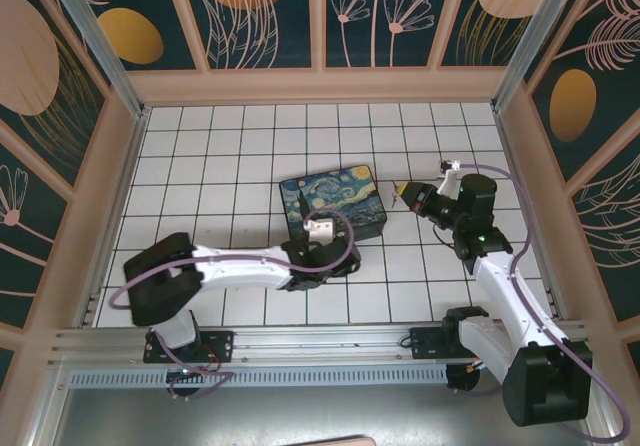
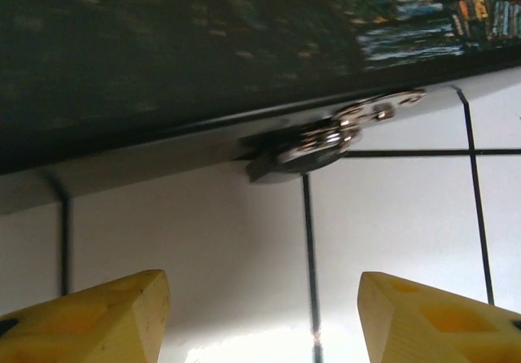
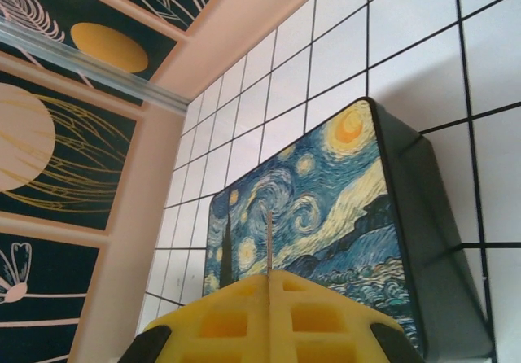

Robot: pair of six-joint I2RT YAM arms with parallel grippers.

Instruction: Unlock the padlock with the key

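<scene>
Beside the painted box [image 1: 333, 203], left gripper [image 2: 260, 302]: jaws spread, empty, facing padlock [image 2: 326, 139].
Padlock: silvery, hanging from the latch on the box wall, above white tiles [image 2: 391, 233].
Right gripper [image 3: 269, 290]: clenched on key [image 3: 269, 241], blade upright, just right of box.

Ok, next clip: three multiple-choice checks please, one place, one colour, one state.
1. The padlock is: A on the lid; B against the painted box's side; C between the left fingers.
2. The fingers are: A yellow; B black; C red.
3. The right gripper is: A open; B shut empty; C shut on the key.
Answers: B, it sits at the box wall in the left wrist view; A, both wrist views show yellow; C, a thin blade sticks from closed fingers.
</scene>
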